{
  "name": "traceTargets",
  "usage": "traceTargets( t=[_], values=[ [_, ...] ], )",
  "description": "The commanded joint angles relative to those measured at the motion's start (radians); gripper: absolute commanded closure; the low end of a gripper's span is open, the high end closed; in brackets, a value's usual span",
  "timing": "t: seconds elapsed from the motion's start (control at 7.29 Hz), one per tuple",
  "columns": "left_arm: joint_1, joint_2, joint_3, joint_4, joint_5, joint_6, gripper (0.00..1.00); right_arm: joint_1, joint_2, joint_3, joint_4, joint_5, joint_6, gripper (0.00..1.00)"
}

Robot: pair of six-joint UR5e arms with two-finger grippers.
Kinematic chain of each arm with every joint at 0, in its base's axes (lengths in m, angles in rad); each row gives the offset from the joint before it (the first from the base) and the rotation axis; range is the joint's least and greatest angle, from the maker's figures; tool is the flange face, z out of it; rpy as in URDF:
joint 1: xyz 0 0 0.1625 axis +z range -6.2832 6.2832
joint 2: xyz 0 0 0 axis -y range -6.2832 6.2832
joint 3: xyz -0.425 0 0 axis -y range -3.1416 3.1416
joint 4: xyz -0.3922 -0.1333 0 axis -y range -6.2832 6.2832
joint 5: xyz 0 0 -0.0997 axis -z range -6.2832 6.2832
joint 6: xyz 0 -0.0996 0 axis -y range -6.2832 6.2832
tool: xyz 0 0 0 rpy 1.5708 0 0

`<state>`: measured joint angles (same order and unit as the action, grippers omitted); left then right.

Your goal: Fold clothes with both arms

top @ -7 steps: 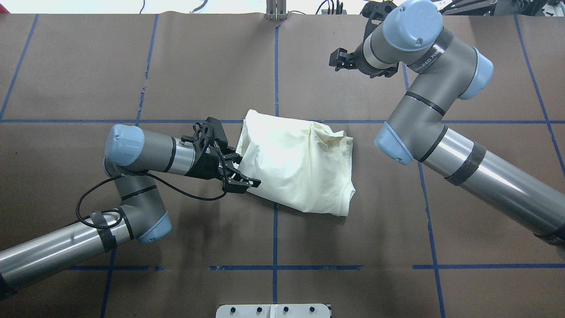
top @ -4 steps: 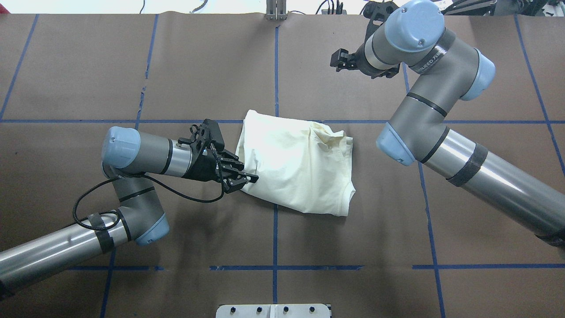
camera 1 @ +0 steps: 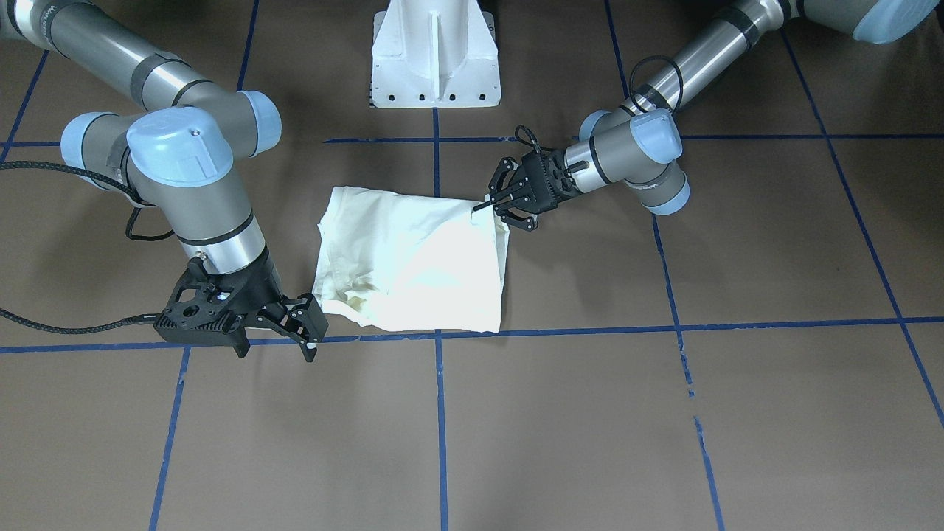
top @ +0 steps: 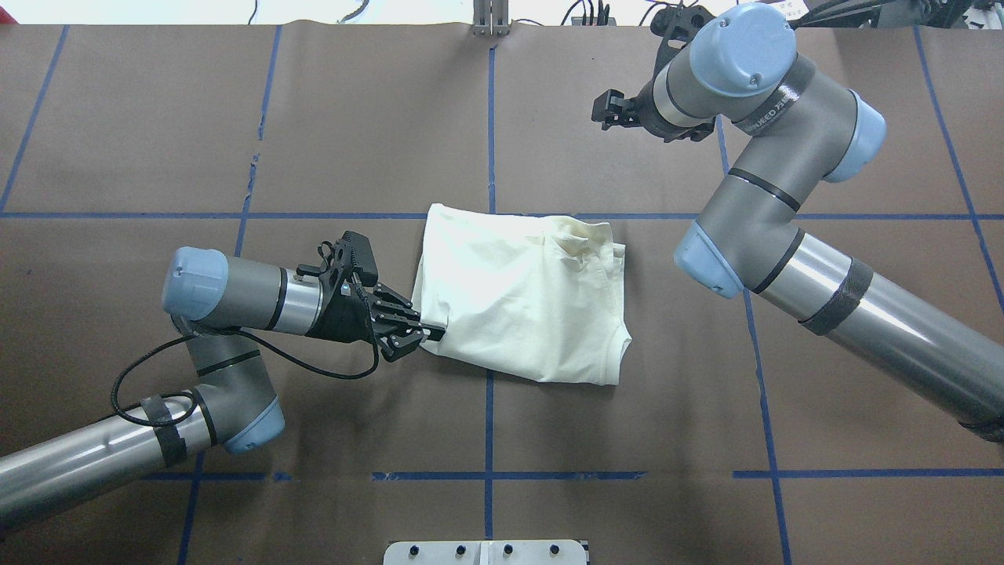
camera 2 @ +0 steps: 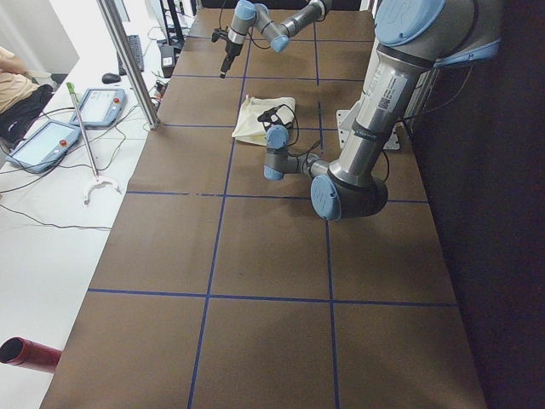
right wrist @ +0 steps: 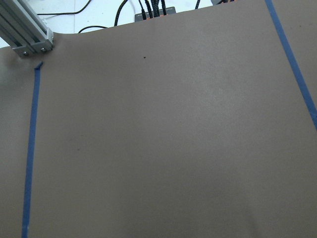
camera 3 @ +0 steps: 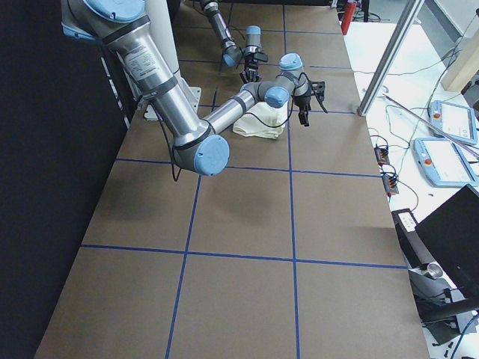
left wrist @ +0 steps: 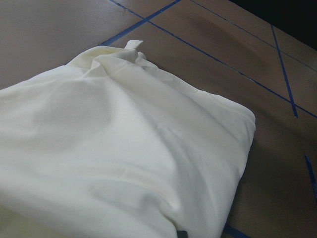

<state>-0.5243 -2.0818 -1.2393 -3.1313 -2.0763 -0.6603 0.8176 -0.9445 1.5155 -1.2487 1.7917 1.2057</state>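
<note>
The cream T-shirt lies folded in the middle of the table, plain side up, with no print showing. It also shows in the front view and fills the left wrist view. My left gripper lies low at the shirt's near left corner and is shut on its edge; it also shows in the front view. My right gripper is open and empty, held above bare table beyond the shirt's far right; it also shows in the front view. The right wrist view shows mostly bare table.
The table is covered in brown paper with blue tape lines. The white pedestal base stands at the robot's edge. An aluminium post stands at the far edge. Teach pendants lie on the floor beside the table.
My left gripper closed on the shirt's left edge and drew back to the left, pulling that edge a little leftward. The right arm shifted only slightly.
</note>
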Motion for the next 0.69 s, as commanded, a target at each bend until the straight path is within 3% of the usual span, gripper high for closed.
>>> traceTargets(
  t=[0.0, 0.27, 0.55],
  values=[
    [-0.009, 0.035, -0.015, -0.013, -0.007, -0.038, 0.01, 0.000, -0.008, 0.014, 0.000, 0.000, 0.000, 0.00],
    [-0.077, 0.035, -0.026, 0.010, -0.068, -0.091, 0.01, 0.000, -0.008, 0.014, 0.000, 0.000, 0.000, 0.00],
    [-0.086, 0.023, -0.072, 0.005, -0.087, -0.389, 0.01, 0.000, -0.008, 0.014, 0.000, 0.000, 0.000, 0.00]
  ],
)
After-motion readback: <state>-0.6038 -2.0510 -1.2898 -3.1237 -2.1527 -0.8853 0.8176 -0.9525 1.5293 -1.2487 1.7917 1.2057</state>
